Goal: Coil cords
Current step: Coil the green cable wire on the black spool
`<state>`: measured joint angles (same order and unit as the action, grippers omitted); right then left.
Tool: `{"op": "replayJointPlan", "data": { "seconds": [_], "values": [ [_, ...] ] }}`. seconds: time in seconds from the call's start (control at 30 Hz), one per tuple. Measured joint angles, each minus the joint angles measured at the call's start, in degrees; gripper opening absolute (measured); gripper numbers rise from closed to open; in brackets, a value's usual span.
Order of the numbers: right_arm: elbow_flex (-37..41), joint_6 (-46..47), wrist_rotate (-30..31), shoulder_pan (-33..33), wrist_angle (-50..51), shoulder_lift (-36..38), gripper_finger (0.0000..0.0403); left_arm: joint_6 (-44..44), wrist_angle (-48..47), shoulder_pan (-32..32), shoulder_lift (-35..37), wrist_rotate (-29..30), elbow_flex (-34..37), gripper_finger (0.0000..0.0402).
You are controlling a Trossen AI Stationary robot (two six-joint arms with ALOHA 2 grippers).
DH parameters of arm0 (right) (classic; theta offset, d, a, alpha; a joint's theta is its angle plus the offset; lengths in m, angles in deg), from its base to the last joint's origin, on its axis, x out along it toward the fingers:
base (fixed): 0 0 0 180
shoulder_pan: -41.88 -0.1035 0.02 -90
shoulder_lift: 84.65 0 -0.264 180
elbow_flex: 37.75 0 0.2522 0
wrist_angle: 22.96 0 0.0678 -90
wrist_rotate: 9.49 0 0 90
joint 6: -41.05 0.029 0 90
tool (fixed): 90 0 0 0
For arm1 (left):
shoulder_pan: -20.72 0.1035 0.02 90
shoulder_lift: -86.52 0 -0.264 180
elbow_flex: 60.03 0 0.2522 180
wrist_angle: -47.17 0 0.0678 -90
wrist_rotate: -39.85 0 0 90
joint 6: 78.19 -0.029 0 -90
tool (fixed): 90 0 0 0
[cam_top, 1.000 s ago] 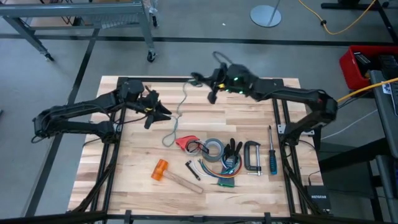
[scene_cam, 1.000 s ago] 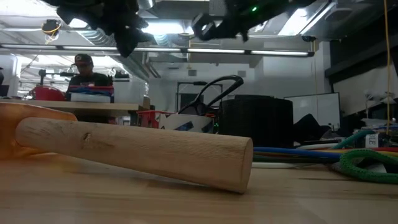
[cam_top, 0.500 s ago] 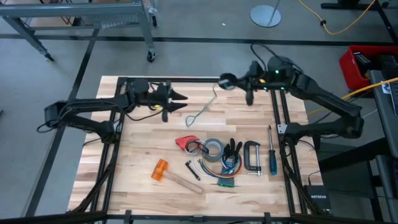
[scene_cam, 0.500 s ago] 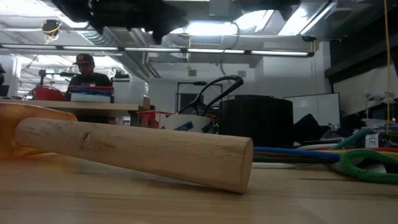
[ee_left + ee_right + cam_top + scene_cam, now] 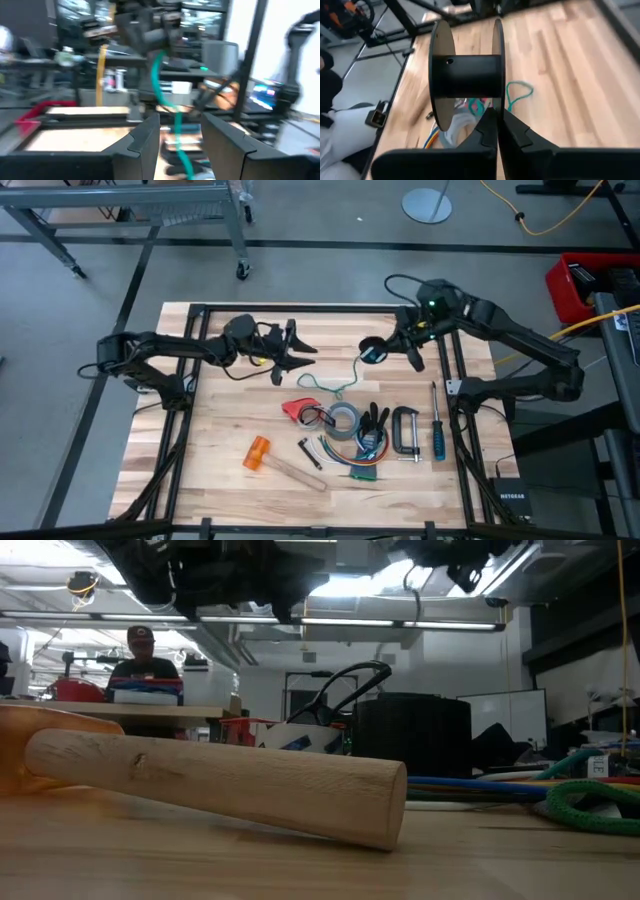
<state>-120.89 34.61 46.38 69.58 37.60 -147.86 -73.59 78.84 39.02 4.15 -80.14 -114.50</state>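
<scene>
High view is showing the cord lying in a teal-green loop on the tabletop, just behind the tape roll. Left gripper is hovering beside it, jaws released. Right gripper, jaws clenched, is gripping a black spool beyond the roll.

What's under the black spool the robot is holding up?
Under the spool you can see the wooden table, a loop of green cord and some colored wires. The spool and the right hand hide the rest.
</scene>
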Motion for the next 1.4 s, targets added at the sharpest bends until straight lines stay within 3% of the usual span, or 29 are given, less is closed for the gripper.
{"op": "replayJointPlan", "data": {
  "seconds": [0.1, 0.23, 0.57, 1.0, 1.27, 1.4],
  "values": [
    [0.0, 0.04, 0.02, 0.0, 4.19, -3.3, 0.0001, 1.45, 0.05, -0.24, -0.35, -3.97, 0.0, 0.0136],
    [0.0, 0.1, 0.05, -0.89, 6.56, -8.46, 0.0001, 2.27, 0.04, -0.33, -0.52, -4.59, -0.02, 0.0136],
    [0.02, -1.97, 1.19, -7.74, -5.55, -18.18, 0.0001, 2.12, -3.09, -0.31, -1.88, -3.41, -0.07, 0.0136],
    [0.02, -1.48, 13.62, -14.37, -19.48, -20.29, 0.0001, 2.45, -6.1, -0.64, -1.88, -3.22, -0.09, 0.0136],
    [0.04, -1.03, 14.08, -14.71, -23.26, -20.29, 0.0001, -0.02, -5.92, -2.15, -1.85, -0.96, -0.09, 0.0132],
    [0.04, -0.9, 14.05, -14.71, -23.2, -20.29, 0.0001, -2.12, -5.63, -2.19, -1.85, 0.72, -0.09, 0.0102]
  ]
}}
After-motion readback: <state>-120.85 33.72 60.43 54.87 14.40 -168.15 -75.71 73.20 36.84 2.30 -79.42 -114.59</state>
